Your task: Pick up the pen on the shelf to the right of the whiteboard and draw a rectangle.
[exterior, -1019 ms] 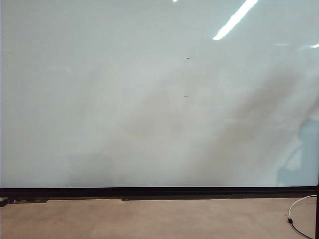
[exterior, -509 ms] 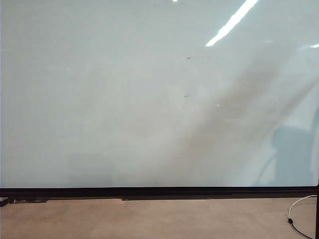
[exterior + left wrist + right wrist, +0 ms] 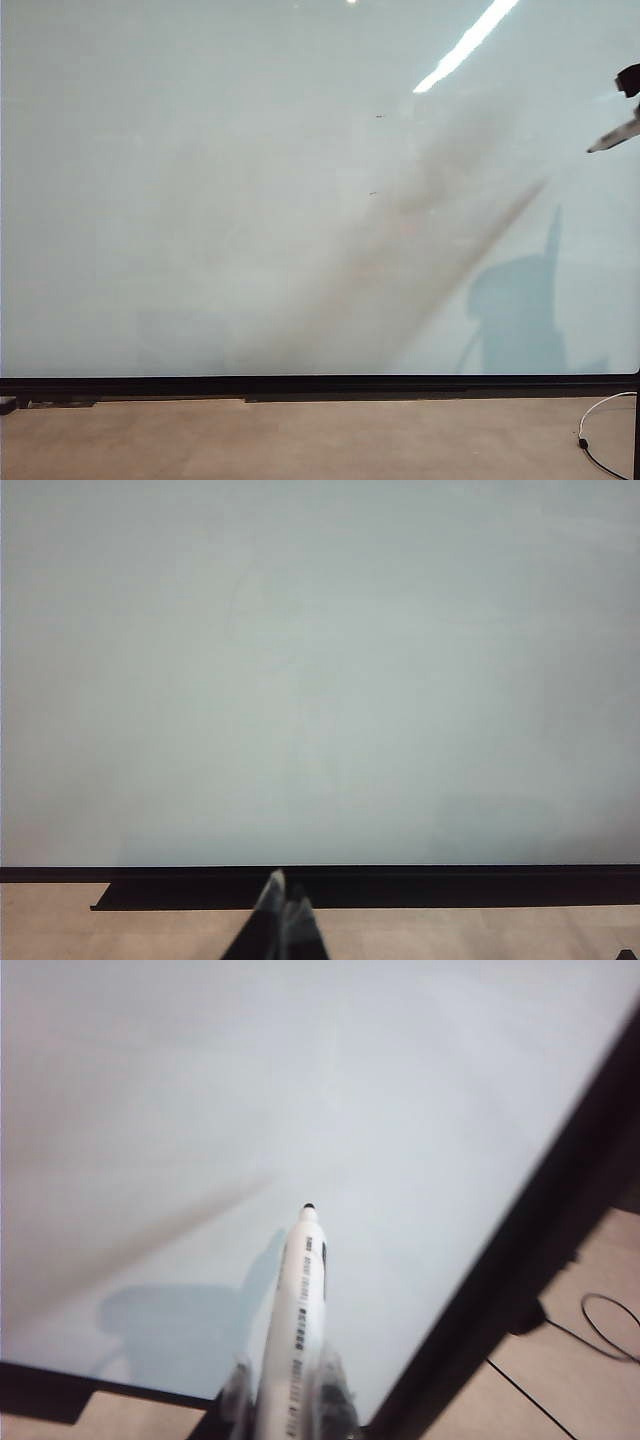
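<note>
Pickup is done: right gripper (image 3: 290, 1400) jaws are clamped on the pen (image 3: 297, 1310), tip short of the whiteboard (image 3: 250, 200); no rectangle drawn yet; left gripper (image 3: 283, 920) jaws closed, empty, at the lower frame.

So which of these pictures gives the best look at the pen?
The right wrist view: the pen runs up the picture's middle, lettering and black tip clear, gripped by the right fingers. The exterior view catches only a sliver at its right edge. The left wrist view shows none.
</note>
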